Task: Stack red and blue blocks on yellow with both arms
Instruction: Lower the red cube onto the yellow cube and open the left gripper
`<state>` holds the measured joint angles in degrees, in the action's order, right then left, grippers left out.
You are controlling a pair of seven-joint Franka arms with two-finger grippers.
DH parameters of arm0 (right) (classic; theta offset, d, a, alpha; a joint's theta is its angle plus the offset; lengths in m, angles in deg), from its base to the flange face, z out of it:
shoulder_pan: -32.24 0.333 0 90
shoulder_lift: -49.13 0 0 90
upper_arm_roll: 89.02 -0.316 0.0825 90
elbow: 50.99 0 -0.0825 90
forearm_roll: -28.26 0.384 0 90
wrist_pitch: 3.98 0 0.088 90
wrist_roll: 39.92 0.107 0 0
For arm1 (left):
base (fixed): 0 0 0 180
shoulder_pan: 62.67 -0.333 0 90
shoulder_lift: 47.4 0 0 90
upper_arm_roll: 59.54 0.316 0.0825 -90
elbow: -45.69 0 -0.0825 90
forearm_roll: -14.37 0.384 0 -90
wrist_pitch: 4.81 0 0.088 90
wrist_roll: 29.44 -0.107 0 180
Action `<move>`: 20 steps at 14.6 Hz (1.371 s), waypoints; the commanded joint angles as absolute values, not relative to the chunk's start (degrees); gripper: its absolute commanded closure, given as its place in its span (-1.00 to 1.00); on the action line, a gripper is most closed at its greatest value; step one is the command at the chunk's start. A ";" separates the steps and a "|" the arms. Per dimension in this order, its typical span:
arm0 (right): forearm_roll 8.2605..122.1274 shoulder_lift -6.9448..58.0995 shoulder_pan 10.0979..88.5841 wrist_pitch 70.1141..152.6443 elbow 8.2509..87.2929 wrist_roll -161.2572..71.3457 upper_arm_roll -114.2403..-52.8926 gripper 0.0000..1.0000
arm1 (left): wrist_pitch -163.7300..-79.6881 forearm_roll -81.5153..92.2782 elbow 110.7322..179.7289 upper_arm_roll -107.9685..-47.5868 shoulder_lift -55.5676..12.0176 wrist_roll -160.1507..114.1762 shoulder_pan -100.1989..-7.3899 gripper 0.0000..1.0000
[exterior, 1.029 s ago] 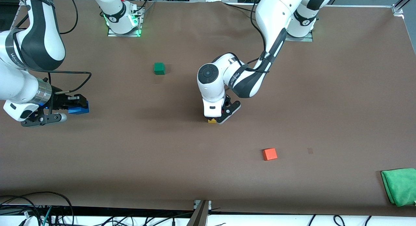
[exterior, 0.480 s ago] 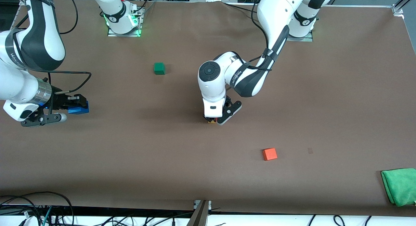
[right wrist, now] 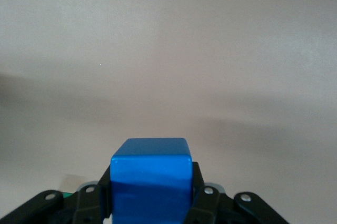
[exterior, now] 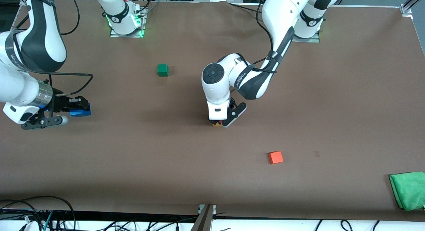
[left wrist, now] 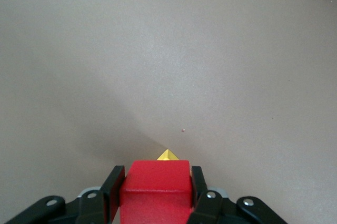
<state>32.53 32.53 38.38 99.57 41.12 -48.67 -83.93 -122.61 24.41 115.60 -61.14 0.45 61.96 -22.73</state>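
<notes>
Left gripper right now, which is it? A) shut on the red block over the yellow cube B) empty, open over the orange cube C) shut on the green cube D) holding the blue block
A: in the left wrist view the left gripper clamps the red block, with a corner of the yellow cube showing just past it.

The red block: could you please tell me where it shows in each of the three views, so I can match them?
Front view: almost hidden under the left gripper, a sliver of red block above the yellow cube.
Left wrist view: red block large at the bottom edge, between the jaws.
Right wrist view: not in it.
Shared landmark: the yellow cube peeks out just past the red block.
</notes>
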 commanded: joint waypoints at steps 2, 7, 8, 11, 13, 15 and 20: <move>32.65 32.34 38.22 98.33 39.80 -48.45 -83.92 0.89 | -122.41 25.54 115.30 -60.68 0.85 63.64 -21.45 0.84; 32.65 32.25 38.22 98.33 39.80 -48.45 -83.83 0.89 | -122.50 25.54 111.70 -60.16 2.52 63.64 -21.62 0.84; 32.65 32.25 38.22 98.33 39.80 -48.45 -83.83 0.89 | -122.50 25.54 111.61 -60.16 2.70 63.46 -21.71 0.84; 32.65 32.25 38.22 98.33 39.80 -48.54 -83.83 0.89 | -122.50 25.45 110.38 -59.80 3.84 63.46 -21.89 0.84; 32.65 32.25 38.22 98.33 39.80 -48.54 -83.92 0.89 | -122.50 25.54 110.47 -59.80 4.11 63.46 -21.62 0.84; 32.65 32.25 38.22 98.33 39.80 -48.63 -83.92 0.89 | -122.50 25.62 110.82 -59.80 4.11 63.55 -21.36 0.84; 32.65 32.25 38.22 98.33 39.80 -48.54 -83.92 0.89 | -122.41 25.62 110.91 -59.80 4.02 63.55 -21.18 0.82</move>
<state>32.53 32.52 38.37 99.57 41.12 -48.67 -83.93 -122.92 24.41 112.84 -60.09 3.31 62.55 -21.66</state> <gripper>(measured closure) 0.445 0.445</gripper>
